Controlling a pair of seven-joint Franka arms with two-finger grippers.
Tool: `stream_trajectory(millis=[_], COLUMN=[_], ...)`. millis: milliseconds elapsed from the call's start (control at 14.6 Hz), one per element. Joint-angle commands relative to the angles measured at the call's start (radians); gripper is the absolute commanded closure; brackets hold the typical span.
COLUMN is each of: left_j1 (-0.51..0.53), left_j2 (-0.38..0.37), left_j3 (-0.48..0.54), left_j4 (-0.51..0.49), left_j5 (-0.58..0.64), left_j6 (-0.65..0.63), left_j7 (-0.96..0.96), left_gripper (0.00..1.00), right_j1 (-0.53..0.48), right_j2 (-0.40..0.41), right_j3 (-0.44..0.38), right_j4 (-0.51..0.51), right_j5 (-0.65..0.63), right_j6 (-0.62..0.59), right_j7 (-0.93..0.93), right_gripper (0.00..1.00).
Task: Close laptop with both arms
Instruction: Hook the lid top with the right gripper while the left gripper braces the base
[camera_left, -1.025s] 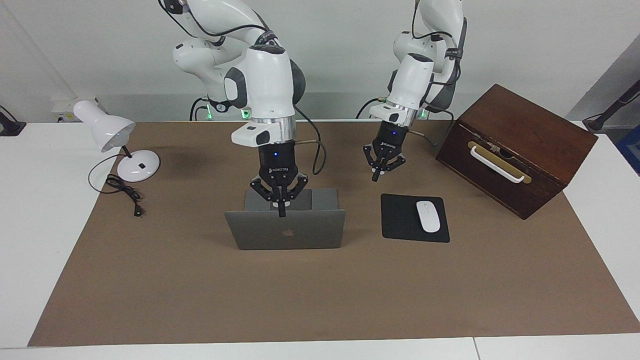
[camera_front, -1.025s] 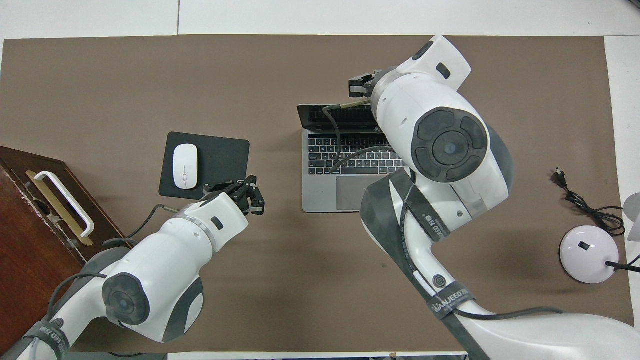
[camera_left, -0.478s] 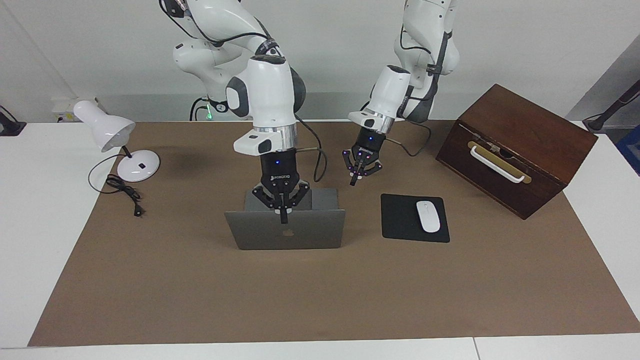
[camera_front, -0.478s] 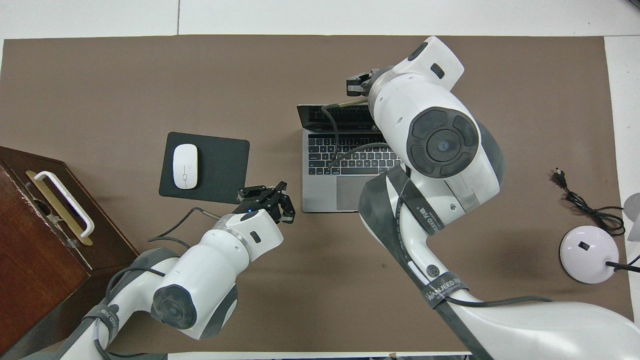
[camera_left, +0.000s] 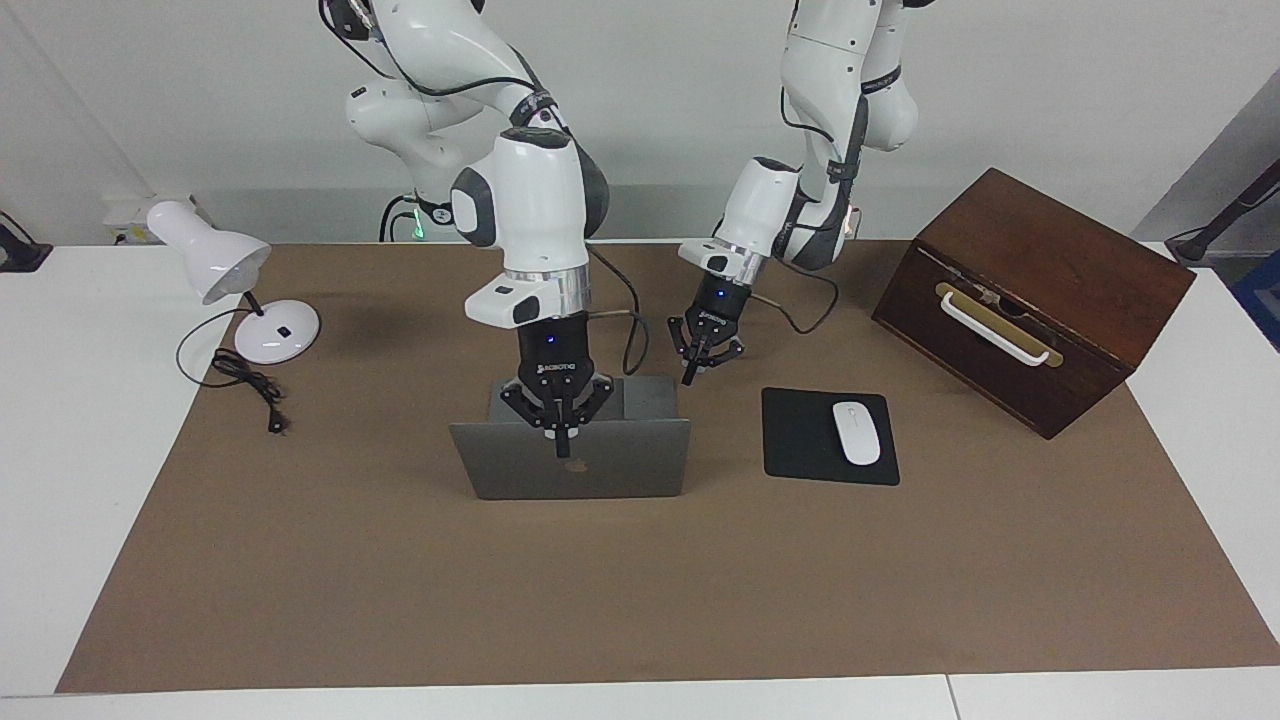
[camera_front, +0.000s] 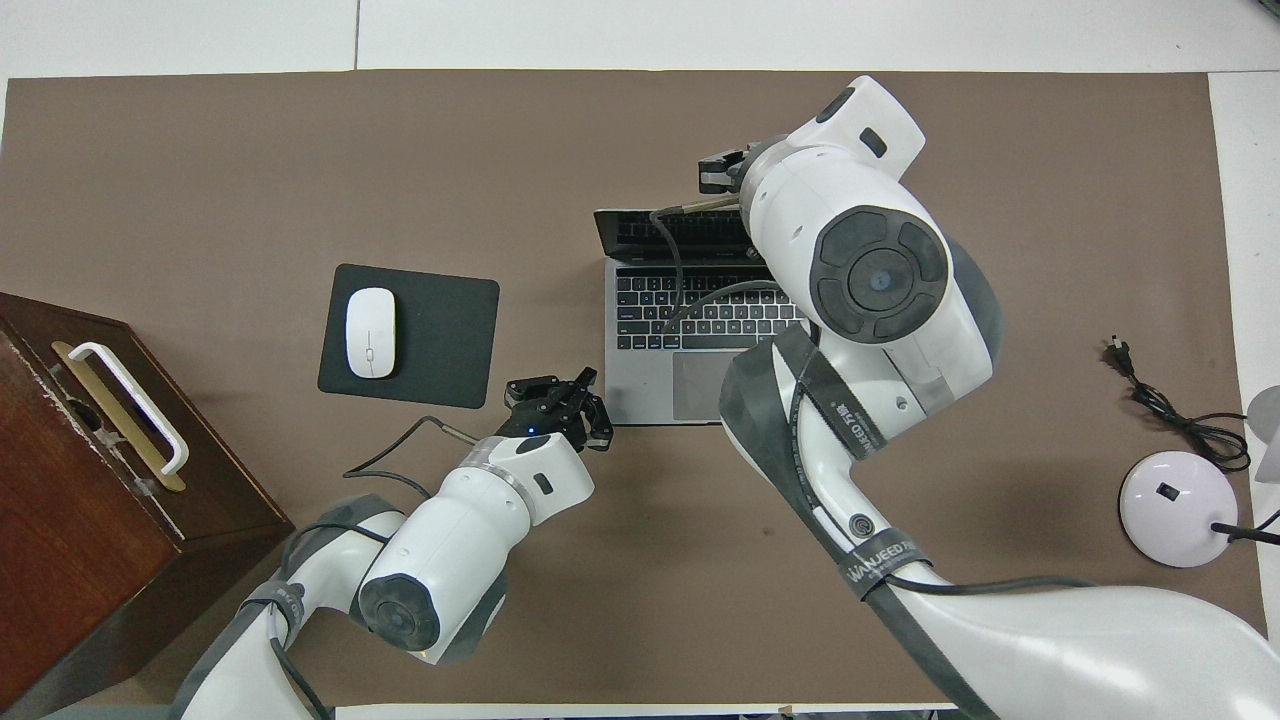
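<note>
facing view showed the right gripper (camera_left: 561, 437) hanging at the top edge of the laptop (camera_left: 575, 462) lid, its fingers (camera_left: 563, 443) drawn narrow and pointing down over the lid's upper middle; whether they touched the lid could not be told. the left gripper (camera_left: 698, 365) hung over the mat just beside the laptop's base corner nearest the robots, toward the left arm's end, fingers close together, holding nothing. one laptop stood open mid-mat, lid near upright, logo side facing away from the robots, keyboard toward them, its long axis running from one arm's end of the table to the other. toward the left arm's end lay one mouse pad (camera_left: 805, 440) with one mouse (camera_left: 857, 432), then one wooden box (camera_left: 1035, 295). one lamp (camera_left: 235, 280) stood toward the right arm's end.
</note>
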Motion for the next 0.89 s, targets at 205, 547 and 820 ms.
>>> stream_trajectory(millis=[205, 547, 820], left_j1=[-0.058, -0.095, -0.095], left_j2=[0.082, 0.136, 0.138], left_j3=[0.018, 0.021, 0.021], left_j4=[0.047, 0.069, 0.064], left_j5=[-0.040, -0.069, -0.063], left_j6=[0.056, 0.059, 0.059], left_j7=[0.002, 0.000, 0.005], left_gripper=[1.00, 1.00, 1.00], right_j1=[-0.009, -0.003, 0.002], right_j2=[0.010, 0.007, -0.019], right_j3=[0.009, 0.012, 0.024], right_j4=[-0.011, -0.031, -0.091], right_j5=[-0.012, 0.026, 0.099], right_j6=[0.027, 0.022, 0.007], right_j7=[0.025, 0.018, -0.015], right_gripper=[1.00, 1.00, 1.00])
